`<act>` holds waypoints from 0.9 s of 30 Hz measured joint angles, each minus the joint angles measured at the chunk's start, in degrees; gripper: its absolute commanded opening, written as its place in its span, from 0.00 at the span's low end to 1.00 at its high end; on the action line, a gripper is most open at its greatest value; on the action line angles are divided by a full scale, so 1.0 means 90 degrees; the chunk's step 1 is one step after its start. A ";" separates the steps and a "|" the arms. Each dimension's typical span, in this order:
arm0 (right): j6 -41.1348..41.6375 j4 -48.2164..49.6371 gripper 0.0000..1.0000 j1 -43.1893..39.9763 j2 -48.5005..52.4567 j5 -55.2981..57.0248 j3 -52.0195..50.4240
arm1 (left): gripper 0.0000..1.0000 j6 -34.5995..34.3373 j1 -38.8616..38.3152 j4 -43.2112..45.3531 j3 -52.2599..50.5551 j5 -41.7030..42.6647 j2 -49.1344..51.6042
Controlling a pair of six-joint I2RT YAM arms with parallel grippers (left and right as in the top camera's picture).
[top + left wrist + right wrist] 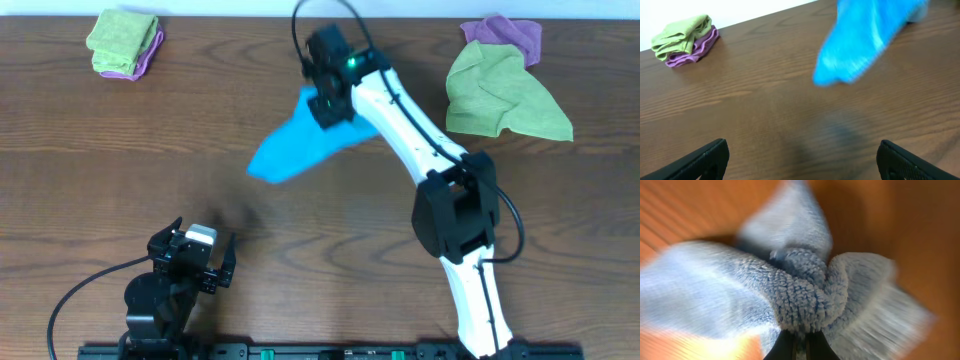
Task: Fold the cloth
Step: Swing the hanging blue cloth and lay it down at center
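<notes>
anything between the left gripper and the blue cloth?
Nothing. Only bare table lies between the open left gripper and the cloth. The overhead and left wrist views both show this.

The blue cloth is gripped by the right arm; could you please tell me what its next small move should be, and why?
Probably open and let the blue cloth fall to the table. The right gripper is shut on a bunched fold, and the cloth hangs crumpled above the table, so it likely needs spreading before folding. The left gripper is open, apart.
</notes>
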 measured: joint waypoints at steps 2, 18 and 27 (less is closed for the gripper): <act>0.0019 -0.0012 0.01 0.0041 -0.0017 0.0000 0.0539 | 0.95 0.0000 0.0000 -0.0002 0.0000 -0.0002 0.0000; 0.0109 -0.3514 0.99 0.0617 -0.0359 -0.0644 0.1474 | 0.95 0.0000 0.0000 0.0000 0.0000 -0.0002 0.0000; -0.0036 -0.2293 0.96 0.0493 -0.0338 0.0175 -0.0335 | 0.95 0.0000 -0.0002 0.0000 0.0000 -0.0002 0.0000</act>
